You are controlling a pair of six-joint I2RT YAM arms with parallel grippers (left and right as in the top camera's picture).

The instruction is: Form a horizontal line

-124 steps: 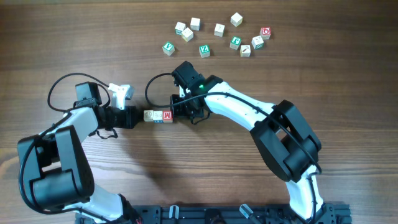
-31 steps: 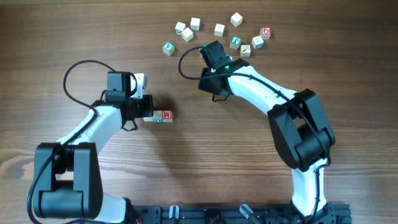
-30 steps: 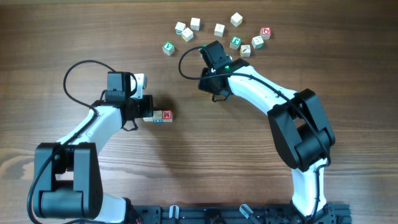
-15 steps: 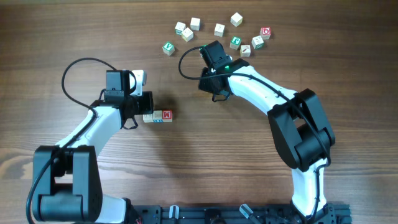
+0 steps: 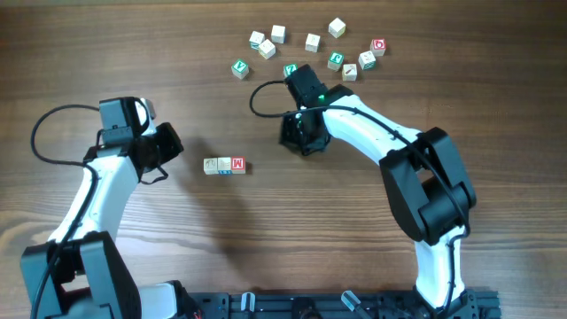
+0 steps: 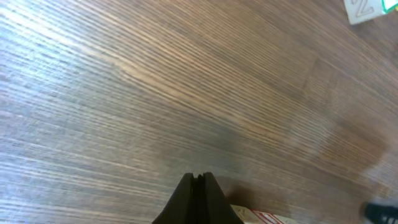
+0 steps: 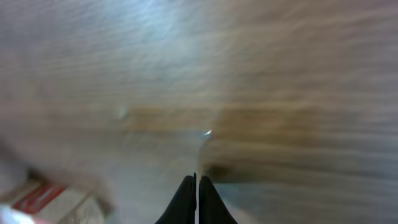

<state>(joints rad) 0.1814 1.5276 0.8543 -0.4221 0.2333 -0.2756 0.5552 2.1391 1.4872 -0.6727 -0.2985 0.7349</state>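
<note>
Right wrist view all motion blur, red-marked cube [image 7: 46,198] smeared, clipped bottom left; left wrist view clips red-lined cube [image 6: 264,218] at bottom, green-lettered cube [image 6: 368,7] top right.

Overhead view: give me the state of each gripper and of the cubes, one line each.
left gripper: shut, empty, clear of the cube row.
right gripper: shut, empty.
cube row: cubes side by side, touching, held by neither gripper.
red M cube: at the row's image-right end, M facing up.
loose cubes: scattered, ungripped.
</note>
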